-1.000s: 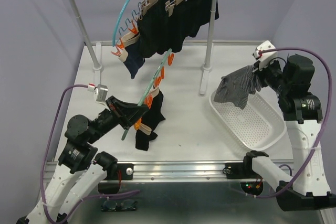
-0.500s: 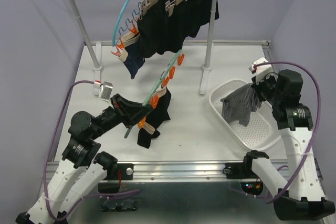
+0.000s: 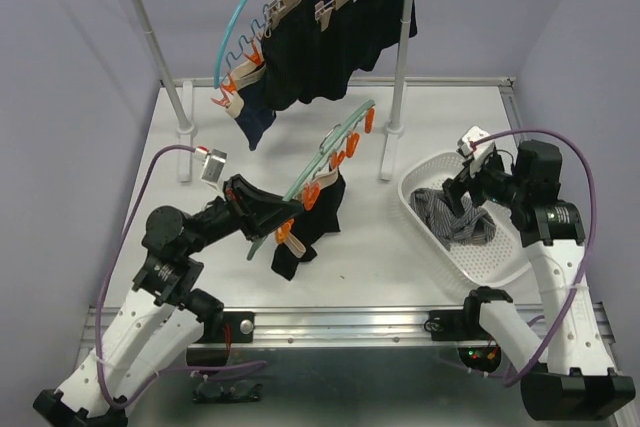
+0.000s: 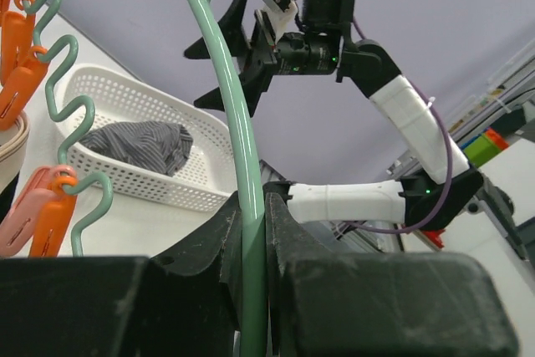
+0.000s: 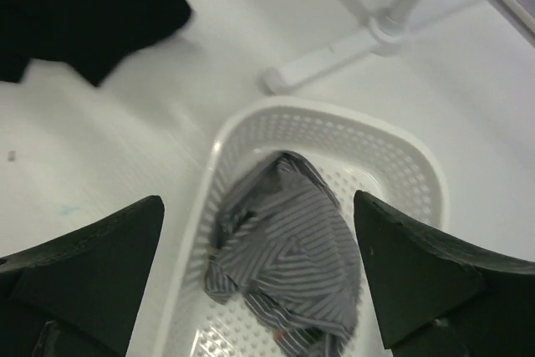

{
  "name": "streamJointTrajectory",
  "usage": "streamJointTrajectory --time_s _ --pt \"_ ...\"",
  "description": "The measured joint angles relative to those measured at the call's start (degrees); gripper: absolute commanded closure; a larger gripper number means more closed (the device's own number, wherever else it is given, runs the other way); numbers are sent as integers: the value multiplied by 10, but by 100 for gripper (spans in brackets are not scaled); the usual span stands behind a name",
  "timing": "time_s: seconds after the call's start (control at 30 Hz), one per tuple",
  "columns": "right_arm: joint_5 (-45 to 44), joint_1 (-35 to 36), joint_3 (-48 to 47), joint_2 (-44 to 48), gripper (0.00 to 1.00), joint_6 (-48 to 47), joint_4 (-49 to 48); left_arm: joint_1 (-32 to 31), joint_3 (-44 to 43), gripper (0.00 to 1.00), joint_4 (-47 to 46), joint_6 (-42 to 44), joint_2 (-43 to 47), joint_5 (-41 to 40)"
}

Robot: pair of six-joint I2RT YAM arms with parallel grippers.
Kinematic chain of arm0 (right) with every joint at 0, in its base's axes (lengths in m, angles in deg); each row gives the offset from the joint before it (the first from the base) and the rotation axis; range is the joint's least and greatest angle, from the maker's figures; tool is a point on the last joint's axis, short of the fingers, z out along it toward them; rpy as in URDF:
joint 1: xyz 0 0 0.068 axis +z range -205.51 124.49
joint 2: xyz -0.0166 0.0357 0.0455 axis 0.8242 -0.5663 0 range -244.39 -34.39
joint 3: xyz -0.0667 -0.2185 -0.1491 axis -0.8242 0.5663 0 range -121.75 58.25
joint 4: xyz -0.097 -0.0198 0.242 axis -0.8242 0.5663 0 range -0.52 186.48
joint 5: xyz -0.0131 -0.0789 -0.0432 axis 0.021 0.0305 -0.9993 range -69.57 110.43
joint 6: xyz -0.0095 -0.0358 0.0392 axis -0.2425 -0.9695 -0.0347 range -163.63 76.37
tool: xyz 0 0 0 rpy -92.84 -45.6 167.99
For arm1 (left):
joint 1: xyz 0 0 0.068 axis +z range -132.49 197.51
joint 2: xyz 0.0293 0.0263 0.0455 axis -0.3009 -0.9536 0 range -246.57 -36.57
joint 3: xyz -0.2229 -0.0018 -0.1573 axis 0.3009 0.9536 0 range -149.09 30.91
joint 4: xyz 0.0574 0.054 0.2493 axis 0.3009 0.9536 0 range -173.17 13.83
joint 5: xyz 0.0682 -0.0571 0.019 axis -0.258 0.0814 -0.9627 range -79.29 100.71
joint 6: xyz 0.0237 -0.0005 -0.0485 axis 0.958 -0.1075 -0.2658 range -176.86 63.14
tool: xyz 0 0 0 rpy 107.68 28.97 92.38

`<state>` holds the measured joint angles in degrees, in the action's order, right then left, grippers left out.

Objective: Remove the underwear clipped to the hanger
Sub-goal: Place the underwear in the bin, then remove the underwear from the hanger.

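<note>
One grey underwear (image 5: 284, 248) in white basket (image 5: 401, 150), right claw (image 5: 257, 200) spread apart above it, left claw (image 4: 251, 227) clamped on green hanger (image 4: 227, 114).

You had the green hanger (image 3: 300, 184) slanted above the table, its lower end pinched in the left gripper (image 3: 262, 219), with orange clips (image 3: 340, 157) spaced along it. One black pair (image 3: 312, 225) hung clipped from it, drooping toward the tabletop. The grey striped pair (image 3: 455, 217) lay crumpled and loose inside the white basket (image 3: 433, 240). Behind, on the rack, more black pairs (image 3: 330, 42) and a navy one (image 3: 255, 117) with a beige waistband hung clipped in a row.
</note>
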<state>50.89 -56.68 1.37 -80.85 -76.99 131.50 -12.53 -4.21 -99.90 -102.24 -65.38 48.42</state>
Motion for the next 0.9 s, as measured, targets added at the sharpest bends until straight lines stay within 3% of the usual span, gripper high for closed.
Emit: streamJointTrajectory --time_s 0.2,0.3,0.57,0.9 --pt "266 1 0 -76 0 -15 -6 0 26 100 -92 -70 -40 14" --pt "330 16 -12 -127 0 7 -19 0 29 100 -136 -105 -66 15" --pt "262 142 -59 -177 0 133 -108 -47 29 100 -227 -159 -132 -11" --pt "181 151 -65 -195 0 347 -234 -123 29 100 -290 -196 -197 -103"
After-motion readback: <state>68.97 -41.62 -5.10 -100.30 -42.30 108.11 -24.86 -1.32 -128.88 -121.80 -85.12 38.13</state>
